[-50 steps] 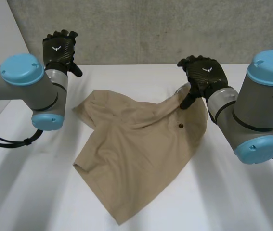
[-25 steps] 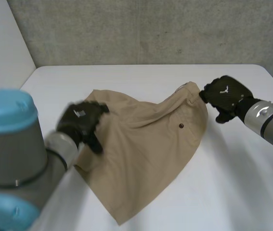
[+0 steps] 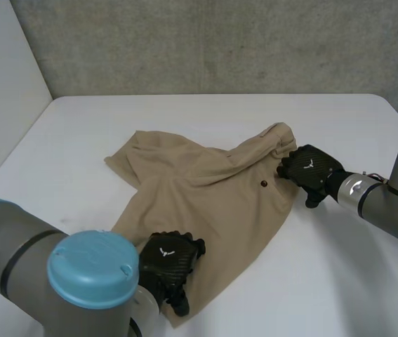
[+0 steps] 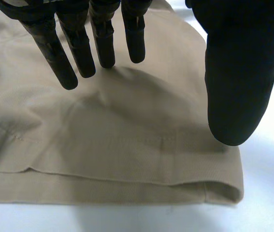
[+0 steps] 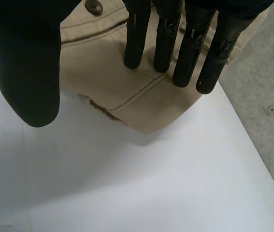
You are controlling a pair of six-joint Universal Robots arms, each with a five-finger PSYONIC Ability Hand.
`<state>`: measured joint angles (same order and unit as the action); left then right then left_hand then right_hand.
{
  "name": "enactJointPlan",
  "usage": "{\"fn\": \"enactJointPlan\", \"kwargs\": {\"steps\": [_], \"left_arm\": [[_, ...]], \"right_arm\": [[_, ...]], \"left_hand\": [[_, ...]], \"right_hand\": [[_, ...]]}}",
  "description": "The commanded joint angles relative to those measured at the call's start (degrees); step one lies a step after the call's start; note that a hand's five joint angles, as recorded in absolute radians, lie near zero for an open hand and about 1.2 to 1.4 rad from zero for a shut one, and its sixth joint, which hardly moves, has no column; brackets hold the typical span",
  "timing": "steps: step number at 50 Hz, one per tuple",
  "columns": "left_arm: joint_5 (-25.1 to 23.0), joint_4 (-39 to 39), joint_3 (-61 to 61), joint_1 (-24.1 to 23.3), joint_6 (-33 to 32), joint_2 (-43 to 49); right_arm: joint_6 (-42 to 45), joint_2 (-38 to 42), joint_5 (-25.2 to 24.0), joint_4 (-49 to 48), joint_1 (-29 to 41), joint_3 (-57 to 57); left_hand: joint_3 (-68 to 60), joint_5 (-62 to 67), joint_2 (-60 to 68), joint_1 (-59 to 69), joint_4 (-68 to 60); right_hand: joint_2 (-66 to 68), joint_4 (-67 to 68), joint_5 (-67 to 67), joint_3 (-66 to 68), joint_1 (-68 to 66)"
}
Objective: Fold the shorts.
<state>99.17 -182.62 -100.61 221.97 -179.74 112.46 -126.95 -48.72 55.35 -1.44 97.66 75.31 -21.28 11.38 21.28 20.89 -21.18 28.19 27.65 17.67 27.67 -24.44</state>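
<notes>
Looking from the head view, we see tan shorts (image 3: 206, 203) spread on the white desk (image 3: 339, 281), left hand (image 3: 169, 261) at the near hem, right hand (image 3: 309, 170) at the waistband corner. Left wrist view: fingers (image 4: 54, 53) straight, thumb apart, over the hem. Right wrist view: fingers (image 5: 137, 34) straight, thumb apart.

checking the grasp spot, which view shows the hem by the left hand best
Left wrist view: the hem lies whole past the left hand's fingers. The head view has that hand partly over it; the right wrist view shows the waistband instead.
</notes>
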Motion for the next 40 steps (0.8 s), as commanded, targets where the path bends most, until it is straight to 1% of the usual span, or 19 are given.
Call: {"fn": "enactJointPlan", "kwargs": {"steps": [1, 7, 12, 17, 23, 27, 30, 31, 32, 36, 40], "left_arm": [[2.2, -1.4, 0.0, -2.5, 0.1, 2.1], [3.7, -2.1, 0.1, -2.9, 0.1, 2.3], [4.9, -3.3, 0.1, -2.9, -0.1, 2.6], [5.2, -3.4, 0.4, -2.9, -0.7, 3.7], [5.6, -3.4, 0.7, -2.9, -1.0, 4.9], [7.3, -3.4, 0.8, -2.9, -1.0, 5.3], [8.0, -3.4, 0.8, -2.9, -1.0, 5.2], [8.0, -3.4, 0.8, -2.9, -1.0, 5.2], [8.1, -3.4, 0.8, -2.9, -1.0, 5.1], [8.3, -3.7, 0.8, -2.9, -1.0, 5.0], [9.7, -4.8, 0.6, -2.9, -1.0, 5.0]], "right_arm": [[-0.3, 4.5, 1.3, -0.1, 0.1, -4.5], [-0.5, 5.8, 2.4, -0.2, 1.2, -6.0], [-0.8, 6.4, 2.7, -1.8, 2.5, -6.4], [-3.7, 6.7, 2.9, -4.1, 3.5, -6.4], [-5.4, 6.6, 3.0, -4.7, 4.6, -6.6], [-5.5, 6.9, 3.1, -4.9, 5.2, -7.1], [-5.5, 7.2, 3.3, -5.0, 5.3, -7.8], [-5.6, 7.5, 3.7, -4.9, 5.3, -8.2], [-5.8, 7.6, 4.0, -4.9, 5.3, -8.4], [-8.0, 6.8, 5.6, -4.8, 6.0, -9.0], [-14.5, 3.5, 7.6, -4.8, 6.1, -8.5]], "left_hand": [[-1.9, 1.8, 1.9, 2.3, -2.0], [-2.4, 2.3, 2.4, 2.8, -2.5], [-2.7, 2.6, 2.7, 3.1, -2.8], [-3.2, 3.1, 3.2, 3.6, -3.3], [-3.6, 3.5, 3.6, 4.0, -3.7], [-4.4, 4.3, 4.4, 4.8, -4.5], [-8.9, 8.8, 8.9, 9.3, -9.0], [-10.0, 9.9, 10.0, 10.3, -10.1], [-14.1, 14.0, 14.1, 14.5, -14.2], [-23.4, 23.3, 23.4, 23.8, -23.5], [-36.2, 36.1, 36.2, 36.6, -36.3]], "right_hand": [[3.6, 4.1, 4.1, 4.1, -7.3], [6.8, 7.3, 7.3, 7.3, -10.5], [12.2, 12.7, 12.7, 12.7, -15.9], [15.5, 16.1, 16.0, 16.0, -19.3], [15.5, 16.1, 16.1, 16.1, -19.3], [17.7, 18.3, 18.2, 18.2, -21.5], [36.0, 36.5, 36.5, 36.5, -39.7], [51.2, 51.8, 51.7, 51.7, -55.0], [51.8, 52.3, 52.3, 52.3, -55.6], [51.8, 52.4, 52.3, 52.3, -55.6], [51.8, 52.4, 52.3, 52.3, -55.6]]}}
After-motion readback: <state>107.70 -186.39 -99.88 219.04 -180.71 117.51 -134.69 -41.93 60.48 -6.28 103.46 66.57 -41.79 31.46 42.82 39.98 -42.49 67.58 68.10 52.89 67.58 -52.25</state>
